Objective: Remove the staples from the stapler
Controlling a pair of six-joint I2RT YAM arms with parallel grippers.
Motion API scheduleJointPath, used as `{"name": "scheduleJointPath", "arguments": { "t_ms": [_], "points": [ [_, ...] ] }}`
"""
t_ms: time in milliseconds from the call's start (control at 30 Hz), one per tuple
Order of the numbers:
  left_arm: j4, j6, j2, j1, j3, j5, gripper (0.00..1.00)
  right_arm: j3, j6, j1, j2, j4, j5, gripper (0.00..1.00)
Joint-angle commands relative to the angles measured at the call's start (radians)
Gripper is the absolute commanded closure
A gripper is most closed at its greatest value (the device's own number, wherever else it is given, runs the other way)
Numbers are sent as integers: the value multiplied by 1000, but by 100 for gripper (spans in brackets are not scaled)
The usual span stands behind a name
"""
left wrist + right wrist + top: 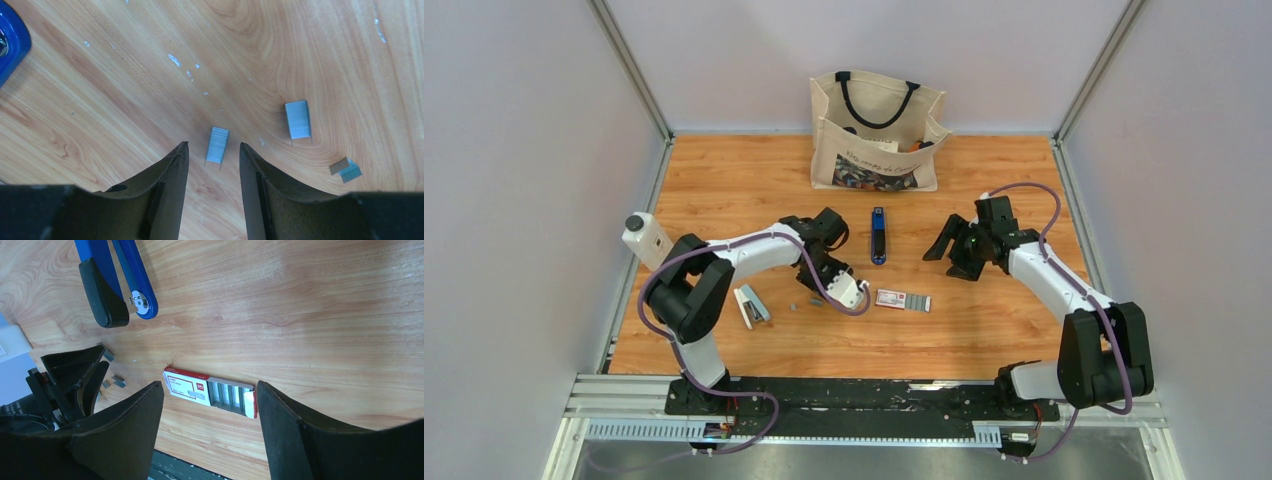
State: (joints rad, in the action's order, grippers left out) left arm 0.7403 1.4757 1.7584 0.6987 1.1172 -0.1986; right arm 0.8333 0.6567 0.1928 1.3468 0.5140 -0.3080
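Left gripper (214, 146) parted, empty, astride one of the loose staples (218, 145) — probably to pick it up; right gripper (209, 386) released, idle near the stapler (878, 236).

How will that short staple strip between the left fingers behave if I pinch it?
Probably very light and apt to skid: the strip sits low on the smooth table. It may snap apart under a pinch, judging by the smaller pieces lying nearby.
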Motion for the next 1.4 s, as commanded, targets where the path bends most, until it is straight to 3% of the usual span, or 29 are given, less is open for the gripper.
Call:
{"name": "scheduleJointPath", "arguments": {
  "t_ms": [0,600,1033,1367],
  "points": [
    [-39,31,18,5,0,-12,50,4,-14,-6,-2,-32,-22,29],
    [11,52,39,44,-16,11,61,-7,-17,-26,18,-42,-33,30],
    [48,18,64,58,12,31,76,-31,-17,-30,25,-45,-31,31],
    [91,-188,-23,64,151,-45,77,-45,-26,-29,29,-43,-39,31]
  ]
}}
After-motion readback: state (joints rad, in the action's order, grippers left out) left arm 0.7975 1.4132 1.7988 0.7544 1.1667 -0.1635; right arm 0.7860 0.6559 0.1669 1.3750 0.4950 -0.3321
